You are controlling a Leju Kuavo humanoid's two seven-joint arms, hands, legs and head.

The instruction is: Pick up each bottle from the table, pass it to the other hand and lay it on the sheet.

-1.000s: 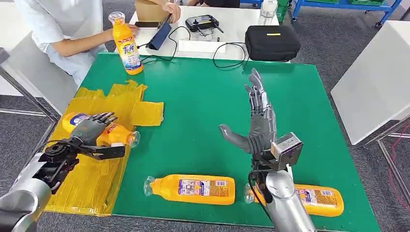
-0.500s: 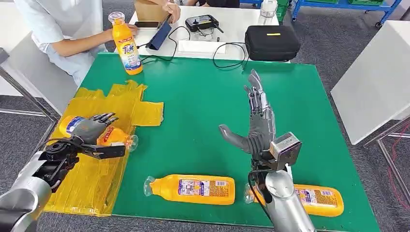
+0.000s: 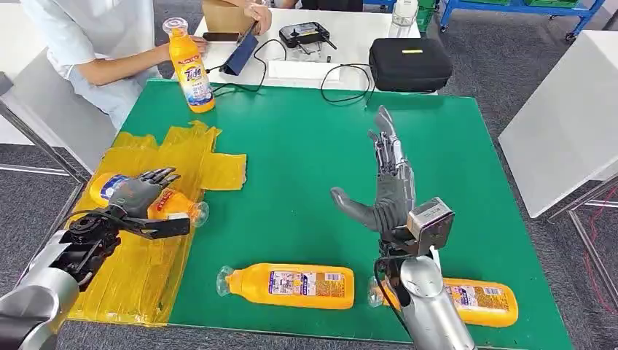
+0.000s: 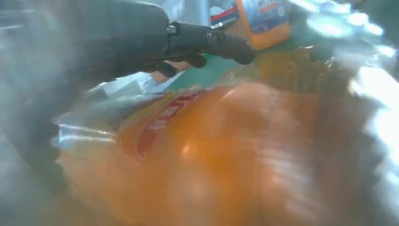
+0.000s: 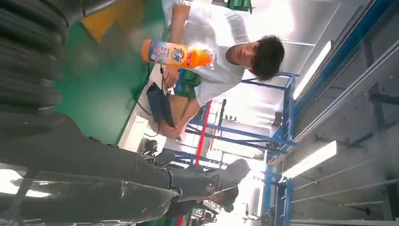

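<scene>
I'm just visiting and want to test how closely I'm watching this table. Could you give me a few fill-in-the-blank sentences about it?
1. The left hand holds a bottle over the ____ sheet.
2. The right hand is raised with fingers spread and holds ____.
3. On the green table, ____ bottles lie flat near the front edge.
4. The bottle at the far corner stands ____.

Missing words: yellow; nothing; two; upright
</scene>
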